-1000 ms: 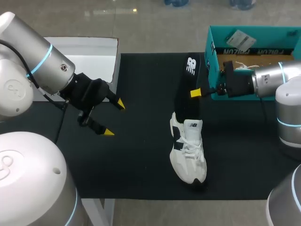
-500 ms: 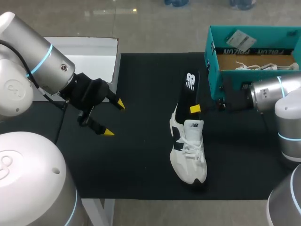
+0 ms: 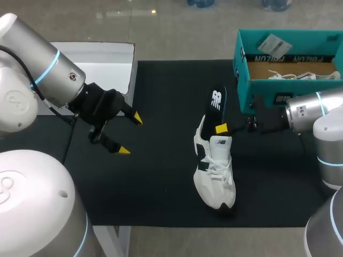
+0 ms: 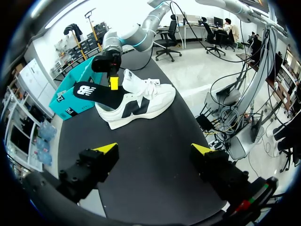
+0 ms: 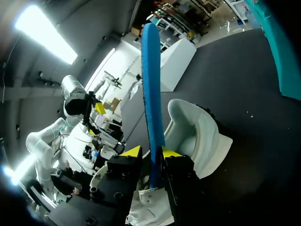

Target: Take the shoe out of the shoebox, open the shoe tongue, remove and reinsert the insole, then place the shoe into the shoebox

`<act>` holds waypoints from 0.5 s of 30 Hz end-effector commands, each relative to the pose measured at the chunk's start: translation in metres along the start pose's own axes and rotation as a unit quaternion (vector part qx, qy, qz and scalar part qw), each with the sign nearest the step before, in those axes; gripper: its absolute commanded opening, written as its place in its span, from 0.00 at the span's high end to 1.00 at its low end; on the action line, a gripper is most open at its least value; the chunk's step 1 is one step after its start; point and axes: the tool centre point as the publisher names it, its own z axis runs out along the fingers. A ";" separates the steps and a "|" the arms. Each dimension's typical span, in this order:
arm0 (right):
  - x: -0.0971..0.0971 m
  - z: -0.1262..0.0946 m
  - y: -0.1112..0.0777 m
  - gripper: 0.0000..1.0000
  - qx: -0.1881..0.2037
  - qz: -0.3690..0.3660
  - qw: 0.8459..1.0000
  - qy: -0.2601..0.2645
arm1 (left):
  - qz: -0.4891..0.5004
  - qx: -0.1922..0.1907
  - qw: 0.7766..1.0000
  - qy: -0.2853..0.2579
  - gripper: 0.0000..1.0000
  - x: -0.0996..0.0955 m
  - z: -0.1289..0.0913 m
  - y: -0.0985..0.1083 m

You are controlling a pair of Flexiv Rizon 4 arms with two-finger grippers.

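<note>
A white shoe with a black side stripe (image 3: 214, 171) lies on the black mat, its heel toward the back. The black insole (image 3: 216, 103) slants up and back with its lower end in the heel opening. My right gripper (image 3: 221, 128) is at that lower end. In the right wrist view the insole's blue edge (image 5: 151, 94) runs up between the fingers of the right gripper (image 5: 151, 151), which stand slightly parted beside it, over the shoe (image 5: 197, 136). My left gripper (image 3: 130, 134) hangs wide open and empty over the mat's left side, far from the shoe (image 4: 141, 101).
The teal shoebox (image 3: 241, 59) stands at the back right, close behind my right arm, with a second white shoe (image 3: 300, 76) and a paper tag inside. A white board (image 3: 107, 67) lies at the back left. Bare mat (image 3: 161, 176) separates the shoe from my left gripper.
My right gripper has come down and toward the front with the insole, setting its lower end into the shoe's heel. Its fingers have parted a little. The left arm has stayed still.
</note>
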 end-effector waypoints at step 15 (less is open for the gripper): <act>-0.004 -0.001 0.028 1.00 0.006 -0.018 1.000 -0.007 | 0.000 -0.002 1.000 0.000 0.00 0.000 0.001 0.000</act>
